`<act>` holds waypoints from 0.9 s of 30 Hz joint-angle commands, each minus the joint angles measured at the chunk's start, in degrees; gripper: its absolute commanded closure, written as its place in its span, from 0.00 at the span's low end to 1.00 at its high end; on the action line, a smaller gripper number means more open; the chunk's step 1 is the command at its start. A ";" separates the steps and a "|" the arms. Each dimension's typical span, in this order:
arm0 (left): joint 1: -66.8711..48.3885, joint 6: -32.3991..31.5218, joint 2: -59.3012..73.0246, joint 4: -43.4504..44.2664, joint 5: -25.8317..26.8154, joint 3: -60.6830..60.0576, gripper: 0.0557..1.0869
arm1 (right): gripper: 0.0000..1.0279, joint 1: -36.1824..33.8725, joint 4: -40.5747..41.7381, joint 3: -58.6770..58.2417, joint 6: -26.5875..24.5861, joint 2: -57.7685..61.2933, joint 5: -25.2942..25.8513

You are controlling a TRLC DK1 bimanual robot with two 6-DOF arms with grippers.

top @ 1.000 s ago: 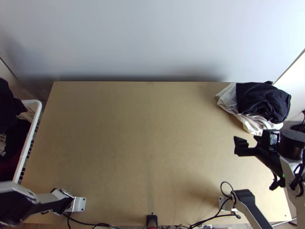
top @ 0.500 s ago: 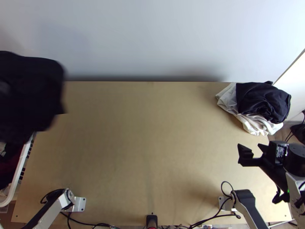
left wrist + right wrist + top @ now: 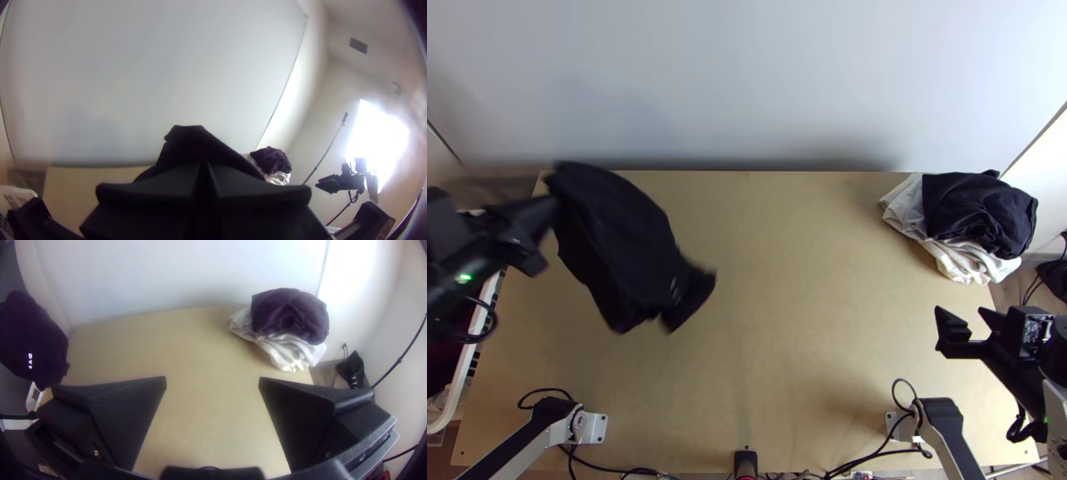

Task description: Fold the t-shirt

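My left gripper (image 3: pixel 543 216) is over the table's far left part, shut on the black t-shirt (image 3: pixel 619 248), which hangs bunched from it toward the middle. In the left wrist view the left gripper (image 3: pixel 204 178) has its fingers together, with the dark t-shirt (image 3: pixel 195 146) just beyond them. At the right side my right gripper (image 3: pixel 965 320) stands open with nothing between its fingers. In the right wrist view, the right gripper (image 3: pixel 213 382) has its fingers wide apart, and the hanging t-shirt (image 3: pixel 33 338) with small white print is far off.
A pile of cloth lies at the table's far right corner, a dark piece (image 3: pixel 979 212) on a white one (image 3: pixel 963 260). A white basket (image 3: pixel 463 384) stands along the left edge. The wooden table (image 3: pixel 771 320) stretches between the arms.
The left arm has swung in from the left with the black t-shirt, out of the basket's area and over the table. My right gripper has shifted slightly right and toward the near edge, still open.
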 commanded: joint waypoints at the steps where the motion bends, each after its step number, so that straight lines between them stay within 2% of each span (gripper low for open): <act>1: -8.54 -2.03 -0.45 2.06 -1.96 -10.90 0.96 | 0.06 -1.30 -1.30 6.58 0.00 3.05 -1.76; 6: -17.59 -2.21 -0.18 5.23 -6.18 -20.48 0.96 | 0.06 -1.65 -2.97 13.18 0.35 6.57 -2.73; 8: -23.31 -2.30 0.08 7.07 -9.96 -23.91 0.96 | 0.06 -1.65 -2.97 14.32 0.26 7.45 -2.82; 14: -27.79 -4.23 4.56 11.12 -9.52 -28.21 0.96 | 0.06 -1.65 -3.06 14.93 0.35 8.33 -3.08; 27: -44.93 -1.68 15.11 11.29 -10.05 -31.11 0.96 | 0.06 -0.77 -2.18 12.03 0.44 9.65 -4.22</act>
